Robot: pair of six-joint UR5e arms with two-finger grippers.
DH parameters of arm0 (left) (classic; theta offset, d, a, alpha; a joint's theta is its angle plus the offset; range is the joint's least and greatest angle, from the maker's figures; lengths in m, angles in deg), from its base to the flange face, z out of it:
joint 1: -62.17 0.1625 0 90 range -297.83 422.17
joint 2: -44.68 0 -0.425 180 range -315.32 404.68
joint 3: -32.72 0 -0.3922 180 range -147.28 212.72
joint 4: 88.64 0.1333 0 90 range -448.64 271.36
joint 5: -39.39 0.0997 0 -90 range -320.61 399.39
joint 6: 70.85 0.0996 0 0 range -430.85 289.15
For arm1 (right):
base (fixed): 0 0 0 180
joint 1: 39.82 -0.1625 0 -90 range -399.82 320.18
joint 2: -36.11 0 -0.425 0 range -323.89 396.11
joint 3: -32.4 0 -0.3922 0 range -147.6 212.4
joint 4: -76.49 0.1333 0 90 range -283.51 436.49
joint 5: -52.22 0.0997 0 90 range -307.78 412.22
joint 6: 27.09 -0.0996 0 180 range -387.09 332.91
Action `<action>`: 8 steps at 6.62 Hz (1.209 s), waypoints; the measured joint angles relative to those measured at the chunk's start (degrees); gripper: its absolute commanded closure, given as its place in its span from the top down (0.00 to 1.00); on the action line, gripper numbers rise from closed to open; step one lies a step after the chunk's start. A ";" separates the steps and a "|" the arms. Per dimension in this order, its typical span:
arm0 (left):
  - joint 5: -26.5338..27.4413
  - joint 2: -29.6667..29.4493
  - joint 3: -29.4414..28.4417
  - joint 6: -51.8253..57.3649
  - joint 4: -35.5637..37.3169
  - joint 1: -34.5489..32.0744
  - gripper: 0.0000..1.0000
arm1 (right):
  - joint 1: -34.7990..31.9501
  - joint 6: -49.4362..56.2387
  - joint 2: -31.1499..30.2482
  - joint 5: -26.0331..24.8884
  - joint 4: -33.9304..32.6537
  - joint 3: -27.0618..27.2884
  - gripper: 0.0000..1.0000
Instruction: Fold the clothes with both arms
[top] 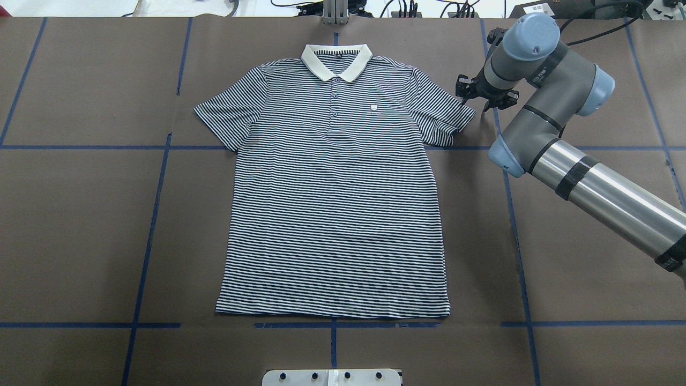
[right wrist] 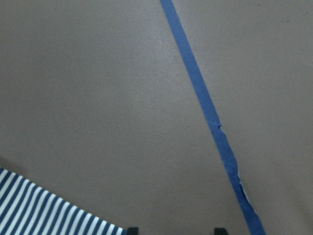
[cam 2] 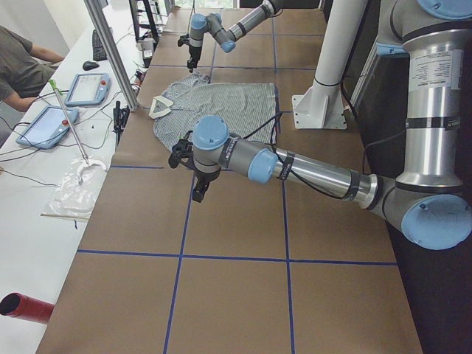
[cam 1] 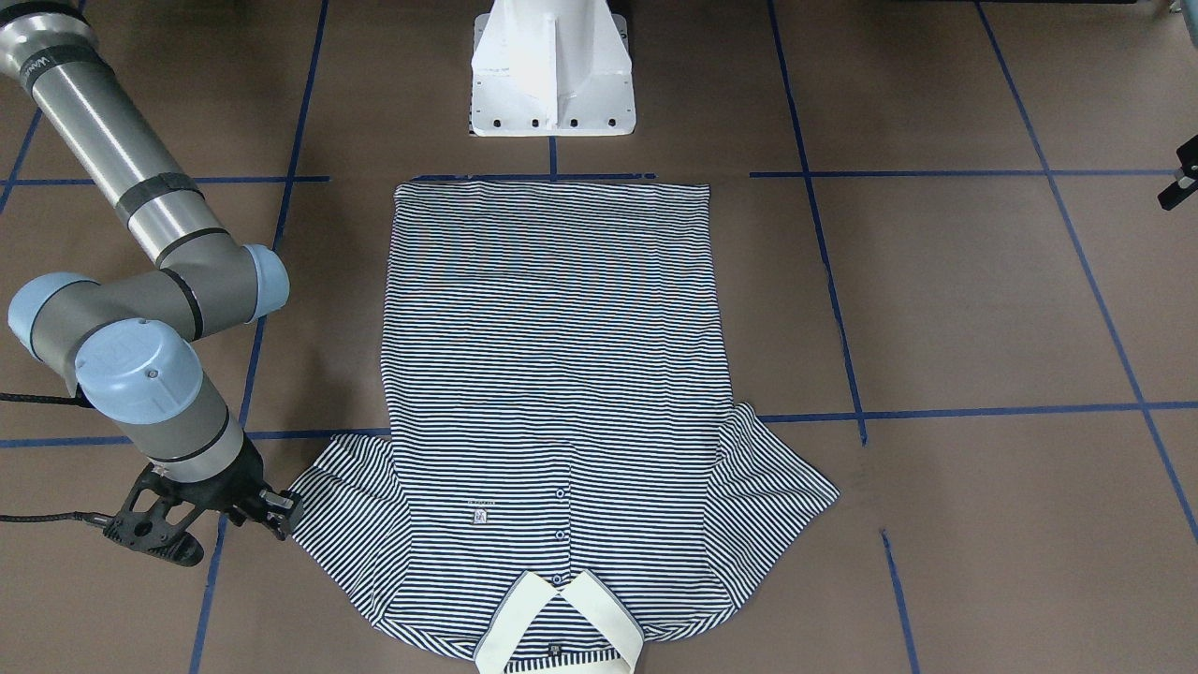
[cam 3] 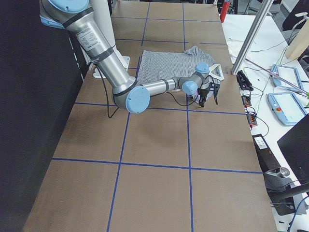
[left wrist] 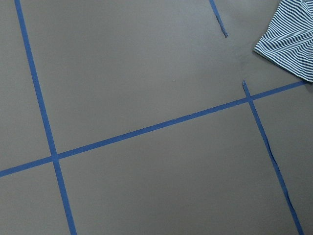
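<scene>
Stage, by judgement: pre-grasp, no fold made yet.

Over the surface (top: 80, 225), right arm (top: 589, 187) extended; left arm (cam 2: 317, 173) visible mostly from the side camera. One polo shirt (top: 337, 203) spread flat and face up, collar end level with the right gripper (top: 486, 96), hem well back from it. Near sleeve (top: 439, 115) ending just beside that gripper, on its inboard side; contact not resolvable.

Right gripper released: fingertips (right wrist: 133, 231) apart in the wrist view, bare surface between them, no cloth caught.

Left gripper (cam 2: 200, 190) hanging above bare surface, well apart from the far sleeve (top: 225, 115); only a corner of stripes at the edge of its wrist view. Released or clenched: cannot tell.

Next move, as judged: shift right gripper slightly inboard over the sleeve hem, lower, pinch the cloth. Bring left gripper across to its own sleeve for a matched grasp before any lift.

Materials:
- Surface: brown, matte, paper-like, gridded with blue tape lines (top: 80, 146).
- Arms: smooth grey-silver tubes, light blue joint caps.
- Shirt: thin soft-looking knit, fine navy-and-white stripes, few wrinkles, near-rectangular body with flared short sleeves. Probably limp, likely to sag when lifted.
- Collar (top: 316, 65): plain cream, stiffer-looking, points spread.
- Placket (top: 334, 99): short, buttoned.
- Chest logo (top: 374, 109): small, pale, too fine to read.
</scene>
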 measured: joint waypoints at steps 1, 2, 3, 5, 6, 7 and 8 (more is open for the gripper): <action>0.00 0.00 0.02 0.00 0.00 0.00 1.00 | 0.27 -0.12 -0.27 0.07 -0.10 0.50 0.59; 0.00 0.00 0.05 0.00 -0.02 0.00 1.00 | 0.53 -0.23 -0.58 0.14 -0.17 1.02 0.56; 0.00 0.00 0.05 0.00 -0.04 0.00 1.00 | 0.65 -0.27 -0.91 0.23 -0.16 1.38 0.38; -0.02 0.00 0.09 0.00 0.00 0.00 1.00 | 0.78 -0.40 -1.49 0.34 -0.26 2.09 0.00; -0.06 0.06 0.31 -0.02 0.07 -0.03 1.00 | 0.81 -0.50 -1.59 0.47 -0.50 2.51 0.00; -0.08 0.17 0.65 -0.06 0.21 -0.04 1.00 | 0.84 -0.54 -1.61 0.76 -0.69 2.99 0.00; -0.09 0.28 0.86 -0.08 0.30 -0.04 1.00 | 1.05 -0.68 -1.37 1.27 -1.28 3.84 0.00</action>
